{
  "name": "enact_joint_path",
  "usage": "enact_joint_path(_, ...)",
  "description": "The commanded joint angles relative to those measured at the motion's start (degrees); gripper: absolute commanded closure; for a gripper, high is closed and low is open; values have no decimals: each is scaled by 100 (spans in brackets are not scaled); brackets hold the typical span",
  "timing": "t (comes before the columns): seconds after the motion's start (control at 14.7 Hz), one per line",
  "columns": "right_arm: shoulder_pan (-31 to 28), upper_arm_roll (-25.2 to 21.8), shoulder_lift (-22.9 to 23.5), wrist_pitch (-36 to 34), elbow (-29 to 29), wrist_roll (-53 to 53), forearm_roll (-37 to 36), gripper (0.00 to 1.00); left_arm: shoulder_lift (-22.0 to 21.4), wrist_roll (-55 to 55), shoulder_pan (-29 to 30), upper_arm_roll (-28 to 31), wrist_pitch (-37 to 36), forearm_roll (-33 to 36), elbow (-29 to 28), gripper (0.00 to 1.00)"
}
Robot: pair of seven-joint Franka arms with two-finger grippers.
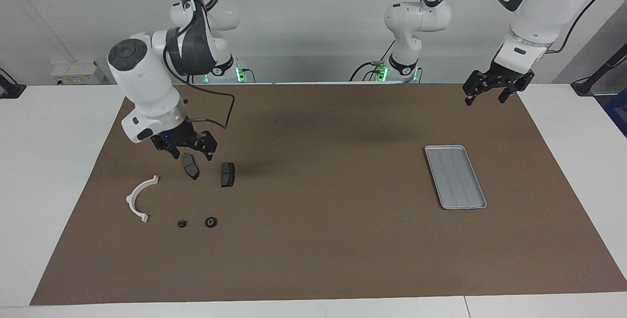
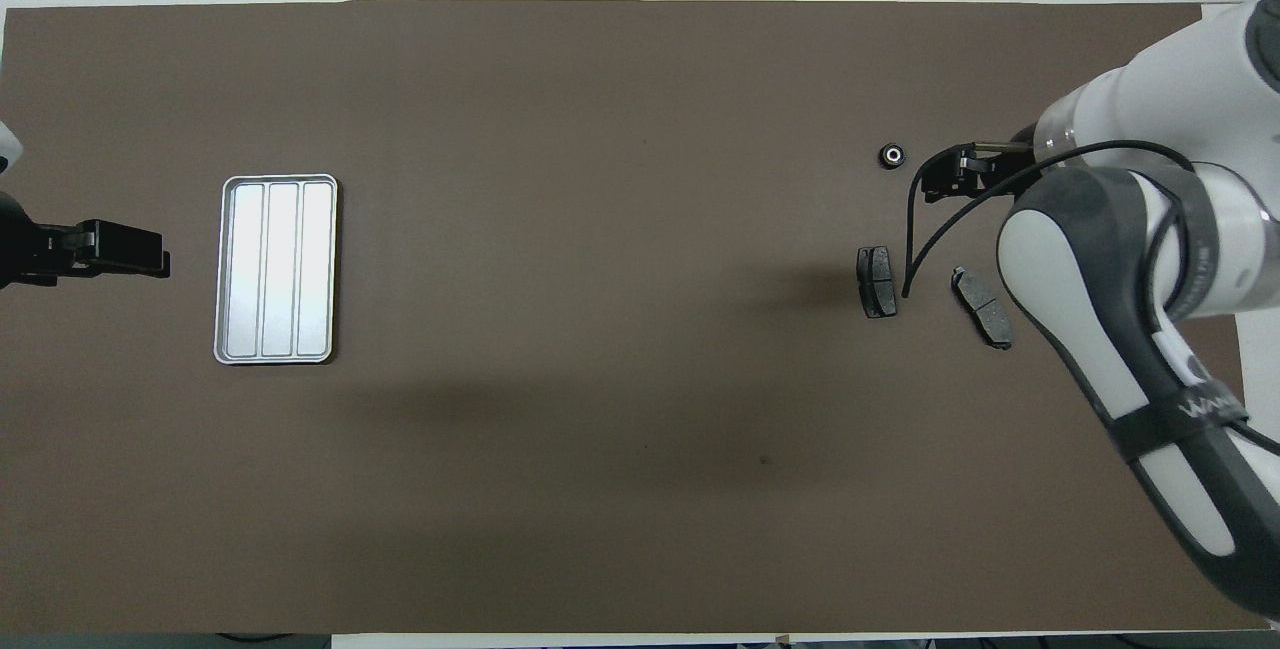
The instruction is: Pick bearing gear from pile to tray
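I see my right end effector (image 1: pixel 188 150) raised with fingers spread over the pile (image 1: pixel 183 193), above one brake pad (image 1: pixel 190 166). The bearing gear (image 1: pixel 211 221) lies on the surface (image 1: pixel 318 239), away from the tray (image 1: pixel 455 176); my left end effector (image 1: pixel 492 91) waits open
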Motion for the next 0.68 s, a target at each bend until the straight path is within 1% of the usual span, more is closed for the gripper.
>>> enact_joint_path(0.0,72,14,615,365,294,414,-384,0,-200,-40,-71,47,138,-64,-255,0)
enact_joint_path(0.14,81,14,994,611,461,696,-578,0,-209,-40,-71,47,120,-64,-281,0)
enact_joint_path(0.34,177,5,1697,595,1023,1328,-710,0,-209,-31,-62,47,103,-64,-290,0)
enact_joint_path(0.61,186,5,2313,647,1454,1715,-851,0,-226,-66,-71,47,103,-64,-290,0)
